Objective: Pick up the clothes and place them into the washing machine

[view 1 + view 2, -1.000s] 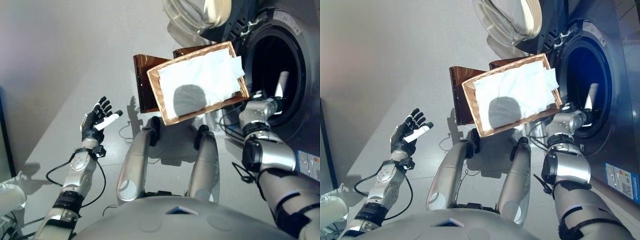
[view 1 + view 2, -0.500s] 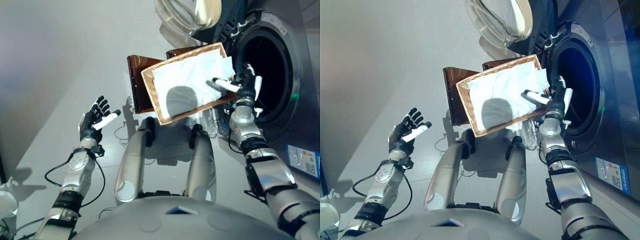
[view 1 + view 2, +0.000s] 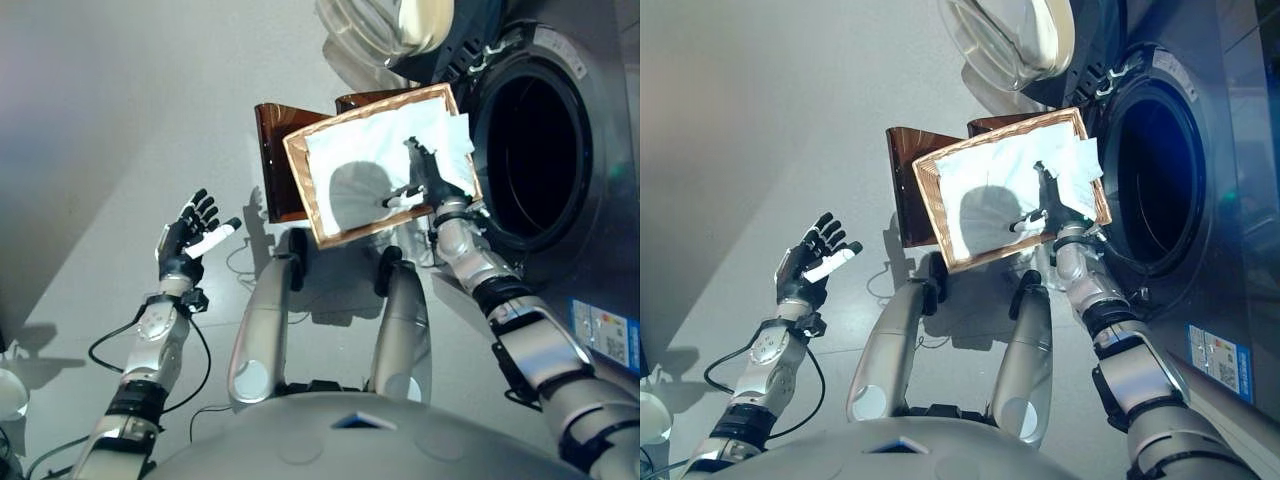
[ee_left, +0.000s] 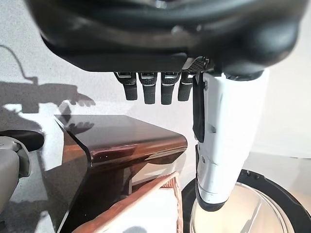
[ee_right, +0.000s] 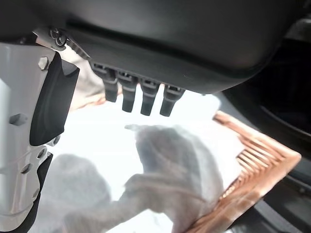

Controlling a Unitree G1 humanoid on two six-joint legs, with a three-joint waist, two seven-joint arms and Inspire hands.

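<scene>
White clothes (image 3: 385, 160) lie in a shallow wicker basket (image 3: 303, 196) on a dark brown box (image 3: 272, 150) beside the washing machine (image 3: 545, 150), whose drum (image 3: 530, 140) stands open. My right hand (image 3: 425, 182) is open just above the clothes at the basket's near right side, fingers straight; the right wrist view shows its fingers (image 5: 141, 99) over the white cloth (image 5: 165, 160). My left hand (image 3: 190, 238) is open and empty, raised over the floor at the left, away from the basket.
The machine's round glass door (image 3: 395, 25) hangs open above the basket. The grey floor (image 3: 120, 120) stretches to the left. A white object (image 3: 8, 395) sits at the lower left edge.
My right hand has moved left from the drum's mouth to over the clothes in the basket. The left hand has stayed in place.
</scene>
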